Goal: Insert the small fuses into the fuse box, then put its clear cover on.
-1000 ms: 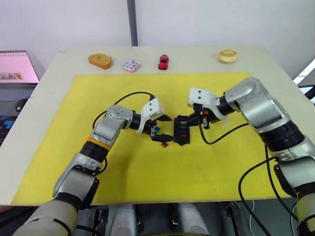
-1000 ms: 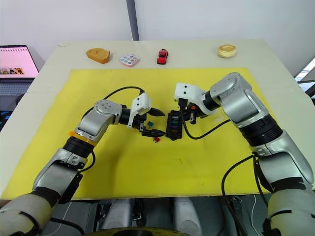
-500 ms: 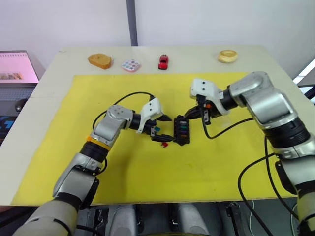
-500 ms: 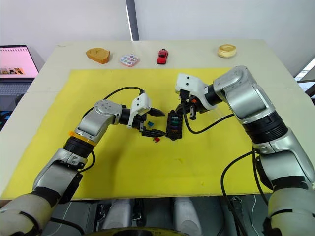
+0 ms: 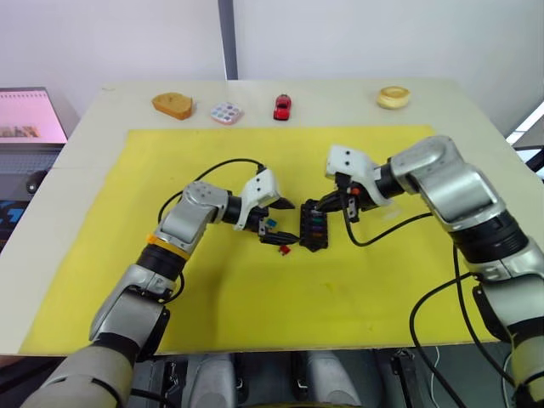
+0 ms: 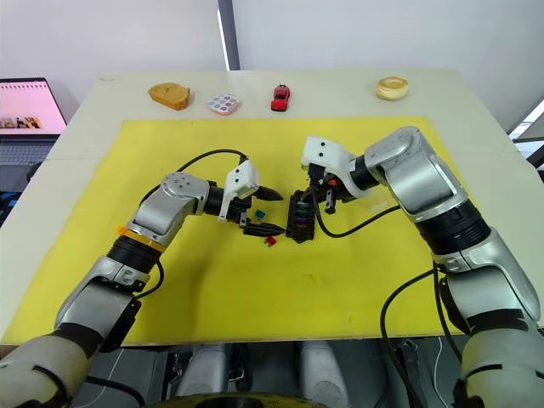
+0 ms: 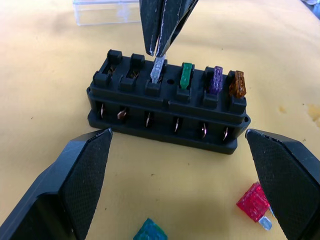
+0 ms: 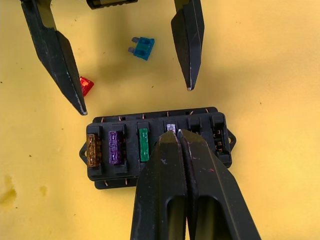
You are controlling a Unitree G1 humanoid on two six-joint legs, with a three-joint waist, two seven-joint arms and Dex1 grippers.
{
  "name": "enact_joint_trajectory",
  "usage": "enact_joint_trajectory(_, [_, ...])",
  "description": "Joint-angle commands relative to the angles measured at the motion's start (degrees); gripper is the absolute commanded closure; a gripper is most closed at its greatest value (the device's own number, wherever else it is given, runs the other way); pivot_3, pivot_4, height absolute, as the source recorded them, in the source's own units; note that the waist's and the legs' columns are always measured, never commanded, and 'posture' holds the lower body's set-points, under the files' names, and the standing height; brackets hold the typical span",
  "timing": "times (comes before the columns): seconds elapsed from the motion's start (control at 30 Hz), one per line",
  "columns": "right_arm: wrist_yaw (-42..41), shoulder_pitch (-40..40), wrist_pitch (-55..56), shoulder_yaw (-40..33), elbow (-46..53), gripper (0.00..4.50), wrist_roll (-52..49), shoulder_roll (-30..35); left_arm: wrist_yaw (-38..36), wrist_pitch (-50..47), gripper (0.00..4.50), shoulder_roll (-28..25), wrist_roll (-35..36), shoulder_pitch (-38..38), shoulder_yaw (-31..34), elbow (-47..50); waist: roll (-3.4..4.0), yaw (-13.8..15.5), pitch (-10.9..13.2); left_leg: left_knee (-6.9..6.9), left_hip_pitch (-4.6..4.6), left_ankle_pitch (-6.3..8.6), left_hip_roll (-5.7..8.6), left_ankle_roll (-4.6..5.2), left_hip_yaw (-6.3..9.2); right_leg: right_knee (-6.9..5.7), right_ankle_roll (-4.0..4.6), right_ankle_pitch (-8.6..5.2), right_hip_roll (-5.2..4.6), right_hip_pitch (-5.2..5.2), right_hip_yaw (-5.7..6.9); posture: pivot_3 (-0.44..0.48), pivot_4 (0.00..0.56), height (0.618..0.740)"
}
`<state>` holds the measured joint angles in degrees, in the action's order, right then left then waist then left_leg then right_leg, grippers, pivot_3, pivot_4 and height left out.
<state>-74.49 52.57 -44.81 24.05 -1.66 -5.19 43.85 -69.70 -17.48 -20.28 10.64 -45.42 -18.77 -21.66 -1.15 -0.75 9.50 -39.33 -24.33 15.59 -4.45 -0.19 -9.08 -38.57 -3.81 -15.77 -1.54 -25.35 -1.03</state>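
right gripper [image 8: 176,134] shut empty at top of grey fuse [image 7: 158,68] in fuse box [image 7: 167,107], frame centre | left gripper [image 7: 177,165] gaping wide, holding nothing | red fuse [image 7: 255,202], teal fuse [image 8: 143,48] lying loose

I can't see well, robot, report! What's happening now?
Right gripper shut empty at top of grey fuse, seating it in fuse box. Left gripper open. Nothing blocking.

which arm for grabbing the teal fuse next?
Left. Its end effector is open beside the fuse box, with the teal fuse and red fuse lying loose by its fingertips. The right end effector is shut empty at the top of the grey fuse.
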Motion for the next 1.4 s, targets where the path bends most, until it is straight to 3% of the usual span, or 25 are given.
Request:
enact_joint_trajectory(0.03, [0.0, -0.6, 1.1, -0.1, -0.2, 4.47, 0.5, 0.5, 0.2, -0.2, 0.0, -0.3, 0.3, -0.5, 1.5, 1.8, 0.0, 0.0, 0.0, 0.0, 0.0, 0.0, 0.0, 0.0, 0.0, 0.0, 0.0, 0.0, 0.0, 0.0, 0.0, 0.0, 0.15, 0.74])
enact_joint_trajectory(0.5, [1.9, -3.2, 5.7, 1.7, -3.6, 4.47, 4.3, 0.7, 0.2, -0.6, 0.0, -0.5, 0.3, -0.4, 1.5, 2.3, 0.0, 0.0, 0.0, 0.0, 0.06, 0.0, 0.0, 0.0, -0.01, 0.0, 0.0, 0.0, 0.0, 0.08, 0.01, 0.0, 0.15, 0.74])
enact_joint_trajectory(1.03, [-0.6, -3.0, 5.0, 1.5, -0.6, 4.47, 4.2, 1.1, 0.3, -1.1, 0.0, -0.7, 0.9, -0.3, 2.1, 3.0, 0.0, 0.1, 0.0, -0.01, 0.11, 0.0, 0.01, 0.0, 0.01, 0.0, 0.0, 0.0, 0.0, 0.15, 0.01, 0.0, 0.15, 0.74])
enact_joint_trajectory(1.23, [-0.8, 0.0, 2.2, -4.0, 0.7, 4.47, -0.7, -0.4, -0.4, -2.3, 0.0, -1.4, 1.9, -0.6, 3.2, 4.5, -0.01, 0.1, 0.0, -0.01, 0.11, 0.0, 0.01, 0.0, 0.01, 0.0, 0.0, 0.0, 0.0, 0.14, 0.01, 0.0, 0.15, 0.74])
enact_joint_trajectory(1.4, [-1.6, 1.0, -2.4, -11.7, 5.4, 4.47, -8.1, 1.4, -2.9, -5.7, 0.0, -5.8, 5.4, -0.2, 6.4, 10.6, 0.0, 0.0, 0.0, 0.01, -0.06, 0.0, -0.02, -0.01, 0.08, -0.03, 0.0, 0.0, 0.0, -0.07, 0.0, 0.0, 0.15, 0.74])
